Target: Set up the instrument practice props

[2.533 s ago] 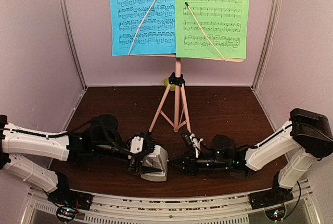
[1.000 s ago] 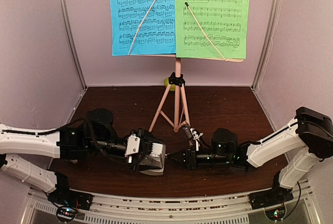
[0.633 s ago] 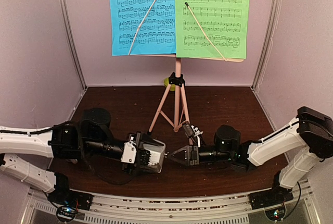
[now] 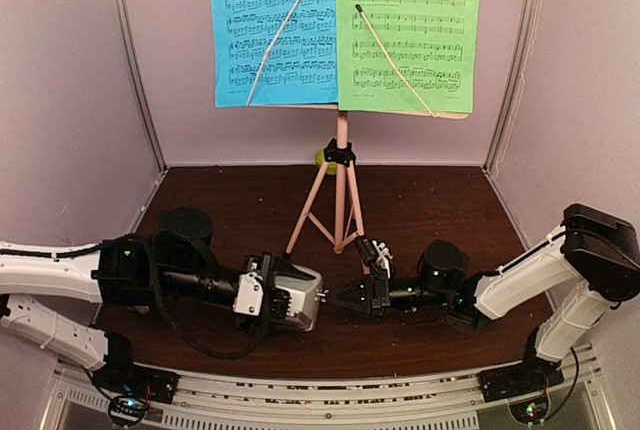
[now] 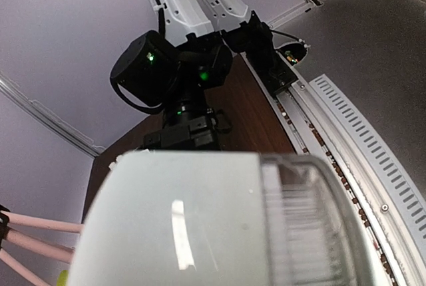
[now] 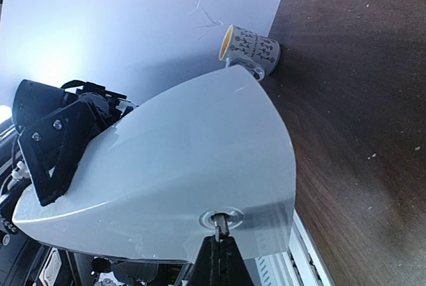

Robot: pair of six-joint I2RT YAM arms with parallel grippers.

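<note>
The pink music stand (image 4: 342, 165) stands at the back on its tripod legs and carries the blue sheet (image 4: 270, 30) and the green sheet (image 4: 410, 30). My left gripper (image 4: 272, 300) is shut on the white metronome (image 4: 300, 302) and holds it roughly upright above the table near the front edge. The metronome fills the left wrist view (image 5: 200, 219) and hides my left fingers. My right gripper (image 4: 345, 297) meets the metronome's right side. In the right wrist view the gripper (image 6: 219, 233) is shut on a small knob in the metronome's white face (image 6: 186, 153).
A white mug (image 6: 249, 51) with an orange lining stands by the wall beyond the metronome. A lime-green bowl (image 4: 322, 160) peeks out behind the stand's hub. The perforated metal rail (image 5: 359, 140) runs along the table's front edge.
My left gripper has tilted the metronome and turned its side toward the right arm. My right arm has risen and turned and now pinches the knob on the metronome's side.
</note>
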